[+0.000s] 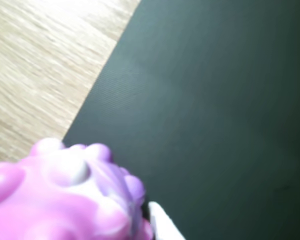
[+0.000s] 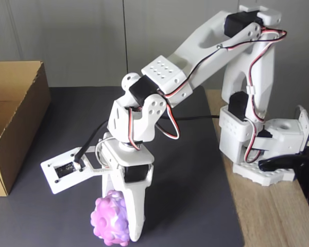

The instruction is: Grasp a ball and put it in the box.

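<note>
The ball [image 2: 110, 218], bumpy and mottled pink, purple and white, sits low over the dark mat at the bottom of the fixed view. My gripper [image 2: 118, 231] points downward and is closing on it. One white finger [image 2: 135, 216] is at its right side; the other finger is hidden behind the ball. In the wrist view the ball [image 1: 65, 195] is close at the bottom left, with a white fingertip [image 1: 161, 224] against it. The box [image 2: 27, 131], brown cardboard and open-topped, stands at the left edge of the fixed view, well apart from the ball.
A dark mat [image 2: 195, 206] covers the work area, and light wooden tabletop [image 2: 270, 221] shows to its right. The arm's white base [image 2: 257, 144] with its cables stands on the wood at the right. A grey wall runs behind.
</note>
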Tool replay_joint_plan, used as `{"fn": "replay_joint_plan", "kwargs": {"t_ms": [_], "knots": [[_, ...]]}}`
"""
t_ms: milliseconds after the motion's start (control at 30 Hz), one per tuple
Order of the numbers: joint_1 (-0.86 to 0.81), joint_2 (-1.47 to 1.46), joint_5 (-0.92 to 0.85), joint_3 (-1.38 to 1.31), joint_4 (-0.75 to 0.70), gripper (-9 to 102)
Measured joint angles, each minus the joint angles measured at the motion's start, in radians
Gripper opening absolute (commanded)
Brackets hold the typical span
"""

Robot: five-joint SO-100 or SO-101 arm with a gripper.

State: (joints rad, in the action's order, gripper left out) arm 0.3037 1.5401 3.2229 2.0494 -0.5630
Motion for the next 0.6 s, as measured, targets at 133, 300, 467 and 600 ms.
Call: {"fn": "replay_joint_plan", "kwargs": {"t_ms": [133, 300, 467, 600], "knots": [[0.0, 0.002, 0.0, 0.0, 0.009, 28], [0.0, 0.017, 0.0, 0.0, 0.009, 25], [-0.034, 0.072, 0.0, 0.005, -0.008, 27], [-0.044, 0.161, -0.012, 0.005, -0.041, 27]]}}
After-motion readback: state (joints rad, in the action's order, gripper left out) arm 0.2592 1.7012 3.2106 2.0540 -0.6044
